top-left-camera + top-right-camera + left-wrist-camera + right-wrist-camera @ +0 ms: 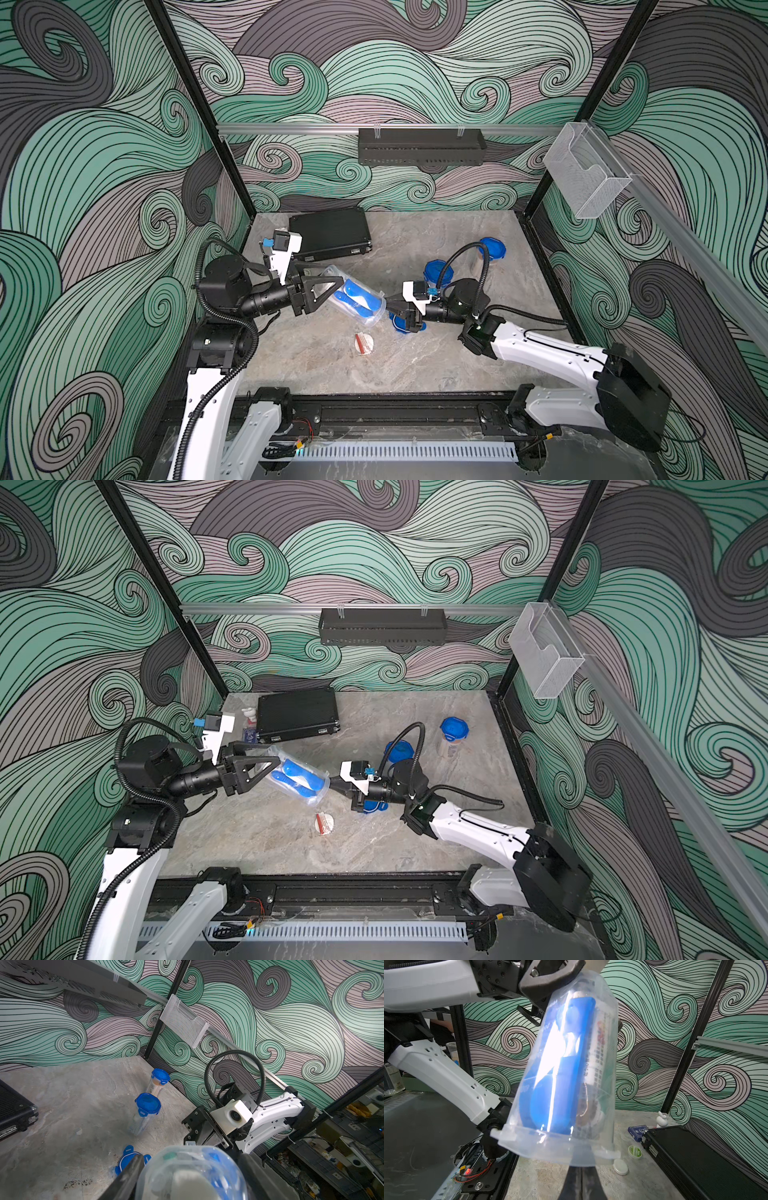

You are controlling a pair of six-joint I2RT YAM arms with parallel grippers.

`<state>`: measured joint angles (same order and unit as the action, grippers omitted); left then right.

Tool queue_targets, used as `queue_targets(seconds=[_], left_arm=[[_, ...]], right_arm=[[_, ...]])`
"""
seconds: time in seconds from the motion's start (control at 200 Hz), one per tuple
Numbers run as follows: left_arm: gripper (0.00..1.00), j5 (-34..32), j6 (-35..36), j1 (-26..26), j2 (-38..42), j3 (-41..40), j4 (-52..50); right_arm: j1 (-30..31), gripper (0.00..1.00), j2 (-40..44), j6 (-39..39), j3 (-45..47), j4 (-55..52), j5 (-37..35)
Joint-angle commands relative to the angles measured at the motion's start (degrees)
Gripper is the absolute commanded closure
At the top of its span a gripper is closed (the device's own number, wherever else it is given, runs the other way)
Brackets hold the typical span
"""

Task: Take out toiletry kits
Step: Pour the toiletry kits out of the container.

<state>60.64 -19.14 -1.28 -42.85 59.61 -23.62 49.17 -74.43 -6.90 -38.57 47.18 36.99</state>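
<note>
A tilted clear container (360, 302) is gripped above the counter (415, 365) by the left hand (331, 279), while the right hand (391, 305) is closed at its mouth.

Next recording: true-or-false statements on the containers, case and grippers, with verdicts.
1. The left gripper holds the clear container tilted off the table. True.
2. That container has its lid on. False: its mouth is open; a loose blue lid lies on the table.
3. Two lidded containers stand upright. True.
4. The black case is open. False: it lies closed.
5. The right gripper is wide open. False: it is shut.
</note>
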Motion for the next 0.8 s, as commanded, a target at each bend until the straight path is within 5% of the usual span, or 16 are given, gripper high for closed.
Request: queue_targets(seconds=[0.0,0.796], left_arm=[[1.0,-3.05,3.4,0.09,1.03,2.88,-2.61],[1.0,-16.43,8.47,1.61,3.12,3.73,-7.53]], right_arm=[[-0.23,1.0,-1.58,0.62,-1.35,7.39,0.81],[-1.27,1.0,-13.66,-0.05,0.34,8.89,-0.71]])
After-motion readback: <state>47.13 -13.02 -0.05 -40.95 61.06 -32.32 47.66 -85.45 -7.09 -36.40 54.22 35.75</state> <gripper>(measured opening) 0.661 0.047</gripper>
